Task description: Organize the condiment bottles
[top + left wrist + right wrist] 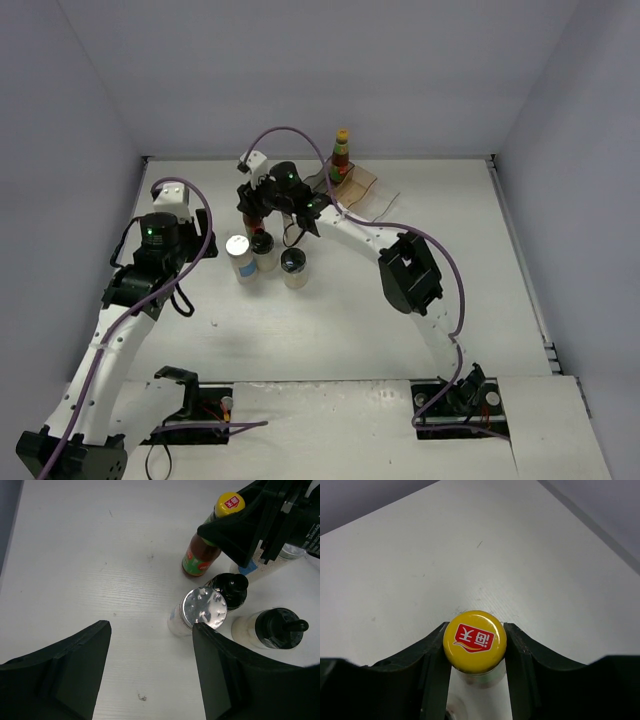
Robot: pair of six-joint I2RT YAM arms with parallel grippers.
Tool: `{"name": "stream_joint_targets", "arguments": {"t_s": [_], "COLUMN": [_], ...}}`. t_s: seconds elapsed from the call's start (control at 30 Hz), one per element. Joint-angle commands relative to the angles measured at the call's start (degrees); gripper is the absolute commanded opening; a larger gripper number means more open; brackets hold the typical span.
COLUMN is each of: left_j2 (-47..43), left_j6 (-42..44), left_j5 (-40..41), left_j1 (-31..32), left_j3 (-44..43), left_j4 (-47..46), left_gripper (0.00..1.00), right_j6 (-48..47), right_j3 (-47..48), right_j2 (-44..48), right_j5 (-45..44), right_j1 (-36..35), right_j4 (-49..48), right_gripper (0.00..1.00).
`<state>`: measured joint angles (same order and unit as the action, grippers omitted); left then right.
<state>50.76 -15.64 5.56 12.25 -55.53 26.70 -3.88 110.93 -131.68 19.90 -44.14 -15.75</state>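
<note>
My right gripper (475, 628) is shut on the yellow cap of a red-brown sauce bottle (475, 641). In the left wrist view this bottle (200, 557) has its base at the table beside the cluster. In the top view the right gripper (262, 207) hides only its upper part. A second sauce bottle (342, 150) stands on the stepped rack (362, 185). A silver-lidded shaker (203, 609) and two black-topped jars (231, 587) (277, 627) stand close together. My left gripper (150, 630) is open and empty, hovering left of the shaker (238, 247).
The right arm (405, 270) arches across the middle of the table from its base at the near right. The left arm (150, 260) stands at the left. Grey walls close the back and the sides.
</note>
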Motion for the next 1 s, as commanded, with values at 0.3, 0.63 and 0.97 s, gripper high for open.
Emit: {"name": "stream_joint_targets", "arguments": {"t_s": [0.3, 0.63, 0.97], "left_j2": [-0.14, 0.65, 1.18], "left_j6": [-0.09, -0.27, -0.71], "left_j5": [-0.55, -0.99, -1.96], "left_j1": [-0.47, -0.65, -1.18], "left_j3": [-0.99, -1.07, -0.99], "left_j4": [-3.67, -3.76, -3.76], "left_gripper": [0.66, 0.66, 0.66], "right_j6": [-7.28, -4.30, -4.65], "right_j3": [15.63, 9.13, 7.63], "right_j2": [6.69, 9.16, 8.89], "right_j5": [-8.56, -12.43, -14.36], "right_j1": [5.03, 11.70, 14.34], "right_j4": [-11.41, -15.63, -16.51], "right_gripper": [0.00, 0.00, 0.00]}}
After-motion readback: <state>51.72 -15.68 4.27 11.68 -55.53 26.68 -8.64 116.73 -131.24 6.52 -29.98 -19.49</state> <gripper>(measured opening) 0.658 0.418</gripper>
